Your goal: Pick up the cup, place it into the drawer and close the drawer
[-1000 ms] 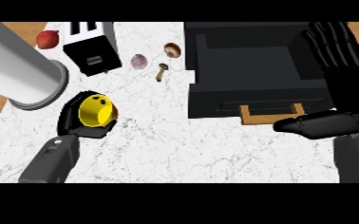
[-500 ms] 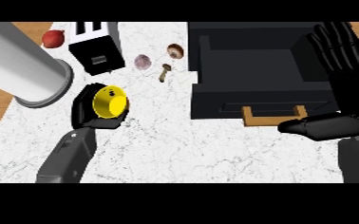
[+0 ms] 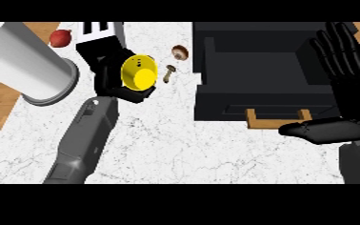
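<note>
While our left hand curls around the yellow cup left of frame centre, above the tabletop, our right hand rests open-fingered over the open black drawer at upper right.

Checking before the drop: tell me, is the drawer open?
Open: the drawer shows its dark hollow interior from above, handle side toward the robot.

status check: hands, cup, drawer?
Left hand shut on yellow cup, lifted over counter left of drawer. Right hand open at drawer's right edge. Drawer open; mushroom lies between cup and drawer.
</note>
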Controlling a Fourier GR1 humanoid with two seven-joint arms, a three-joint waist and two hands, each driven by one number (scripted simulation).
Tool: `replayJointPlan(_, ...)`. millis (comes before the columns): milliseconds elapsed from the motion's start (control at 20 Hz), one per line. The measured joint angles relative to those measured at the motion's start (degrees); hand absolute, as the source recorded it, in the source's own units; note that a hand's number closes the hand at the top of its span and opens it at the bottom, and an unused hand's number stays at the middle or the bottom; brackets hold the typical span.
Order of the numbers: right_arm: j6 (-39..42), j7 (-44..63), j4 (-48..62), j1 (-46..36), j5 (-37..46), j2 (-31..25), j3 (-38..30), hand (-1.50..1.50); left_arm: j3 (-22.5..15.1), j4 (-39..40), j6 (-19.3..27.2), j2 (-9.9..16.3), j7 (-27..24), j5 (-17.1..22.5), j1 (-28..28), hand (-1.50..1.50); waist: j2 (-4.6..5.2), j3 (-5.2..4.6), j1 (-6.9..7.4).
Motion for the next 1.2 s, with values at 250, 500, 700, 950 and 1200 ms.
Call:
replayJointPlan(250, 0.1, 0.36, -0.37, 0.29, -0.3, -0.31, -0.57, -1.5, -4.19, -7.4, 3.52, -2.16, 10.18, 0.89, -5.4, 1.5, -0.08, 0.01, -0.1)
replayJointPlan(500, -0.47, -0.18, 0.01, -0.08, 0.83, 0.16, -0.04, -1.5, -8.73, -12.38, 10.48, -2.93, 21.29, 3.01, -12.76, 1.5, 0.04, -0.01, -0.48)
replayJointPlan(700, -0.41, -0.59, -0.22, -0.09, 0.93, 0.14, -0.15, -1.5, -11.96, -11.51, 16.15, -3.21, 27.19, 4.55, -19.17, 1.5, 0.28, -0.01, -1.15)
replayJointPlan(950, 0.76, -1.19, 2.07, -2.04, -0.01, -0.7, -0.75, -1.5, -16.94, -4.9, 22.59, -3.35, 32.84, 7.68, -27.0, 1.5, 0.65, 0.01, -2.32)
replayJointPlan(1200, 1.24, -1.99, 2.12, -1.94, -0.1, -0.01, 0.17, -1.5, -20.58, 4.55, 26.63, -3.38, 35.01, 10.07, -32.46, 1.5, 1.23, 0.04, -4.28)
